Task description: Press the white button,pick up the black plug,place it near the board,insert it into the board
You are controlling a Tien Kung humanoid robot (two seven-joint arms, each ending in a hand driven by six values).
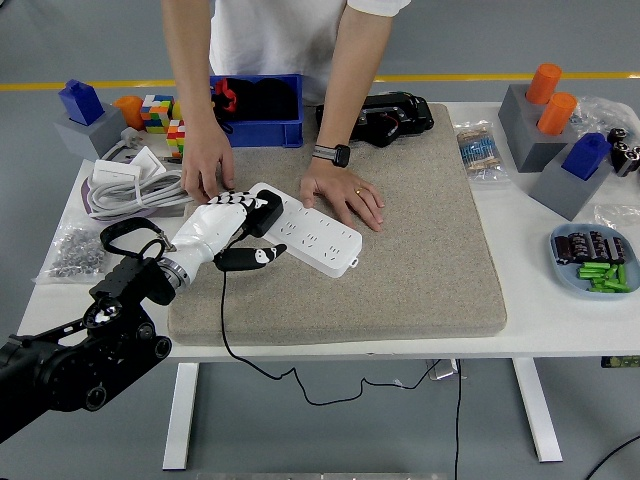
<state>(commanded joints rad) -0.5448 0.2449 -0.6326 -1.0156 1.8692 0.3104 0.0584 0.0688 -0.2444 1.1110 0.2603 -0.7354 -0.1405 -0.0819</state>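
On the beige mat [420,250] covering the desk [560,310], the left hand [222,232] is closed around the black plug [262,213], holding it over the left end of the white board [305,228]. A person at the far side rests one hand [207,160] beside that end and the other hand [345,197] against the board's far edge.

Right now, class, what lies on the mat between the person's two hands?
In the head view, the white power strip lies there, with the robot's left hand holding the black plug at its left end.
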